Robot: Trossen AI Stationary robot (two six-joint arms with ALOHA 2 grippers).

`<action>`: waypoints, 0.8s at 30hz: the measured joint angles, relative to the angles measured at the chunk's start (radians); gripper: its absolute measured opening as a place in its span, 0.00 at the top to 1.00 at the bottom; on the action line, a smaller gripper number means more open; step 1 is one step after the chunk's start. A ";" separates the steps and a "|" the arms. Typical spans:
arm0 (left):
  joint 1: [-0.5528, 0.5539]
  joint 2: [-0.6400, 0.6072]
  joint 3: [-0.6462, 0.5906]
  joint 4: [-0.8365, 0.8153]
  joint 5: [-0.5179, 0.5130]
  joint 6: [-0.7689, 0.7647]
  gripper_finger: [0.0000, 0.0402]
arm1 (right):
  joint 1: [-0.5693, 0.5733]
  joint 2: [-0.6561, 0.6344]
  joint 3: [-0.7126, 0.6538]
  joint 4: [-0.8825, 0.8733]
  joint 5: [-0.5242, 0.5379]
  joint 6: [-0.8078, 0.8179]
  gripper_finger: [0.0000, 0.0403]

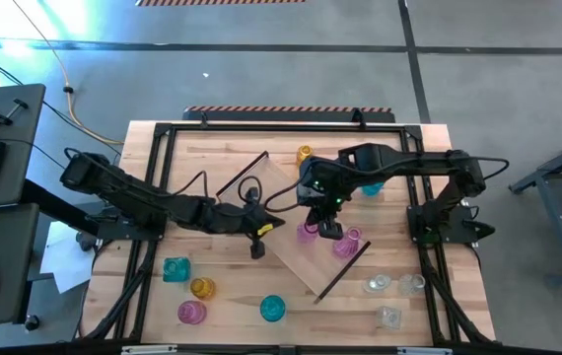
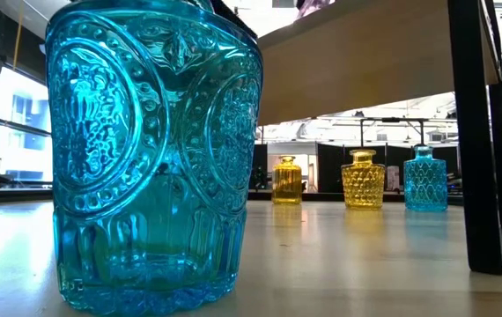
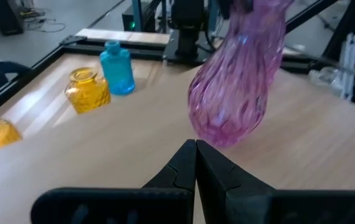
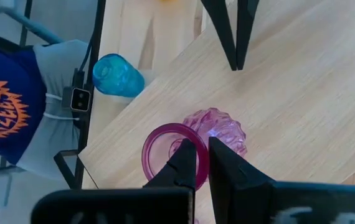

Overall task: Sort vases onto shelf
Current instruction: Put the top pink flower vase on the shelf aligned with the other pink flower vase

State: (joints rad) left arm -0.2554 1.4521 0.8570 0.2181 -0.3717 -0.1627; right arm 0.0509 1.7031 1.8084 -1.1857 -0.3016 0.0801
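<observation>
A large teal vase (image 2: 152, 158) fills the low view's left, untouched on the tabletop. At centre of the high view the right gripper (image 4: 201, 163) is clamped on the rim of a pink vase (image 4: 213, 132) standing on the shelf (image 1: 311, 258), apparently to seat it upright. The left gripper (image 3: 195, 163) is closed, empty, just beside it, likely waiting. Clear vases (image 1: 391, 286) remain at lower right.
</observation>
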 joint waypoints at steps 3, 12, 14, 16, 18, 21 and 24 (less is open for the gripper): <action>0.010 0.000 0.000 0.018 0.022 0.000 1.00 | 0.000 0.001 0.000 -0.003 -0.005 -0.002 1.00; 0.042 0.000 0.000 0.028 0.051 0.002 1.00 | 0.000 0.002 -0.001 0.013 -0.002 -0.006 0.97; 0.046 0.000 0.000 0.028 0.052 0.009 1.00 | 0.000 0.003 -0.002 0.019 0.002 -0.012 0.95; 0.046 0.000 0.000 0.027 0.052 0.010 1.00 | 0.000 0.004 -0.002 0.027 0.004 -0.018 0.92; 0.046 0.000 0.000 0.027 0.052 0.015 1.00 | 0.000 0.005 -0.003 0.033 0.005 -0.021 0.90; 0.046 0.000 0.000 0.027 0.052 0.019 1.00 | 0.000 0.005 -0.004 0.036 0.004 -0.021 0.87; 0.046 0.000 0.000 0.027 0.052 0.024 1.00 | 0.000 0.005 -0.004 0.038 0.004 -0.022 0.84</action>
State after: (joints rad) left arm -0.2096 1.4521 0.8570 0.2455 -0.3195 -0.1390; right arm 0.0505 1.7085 1.8042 -1.1473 -0.2974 0.0586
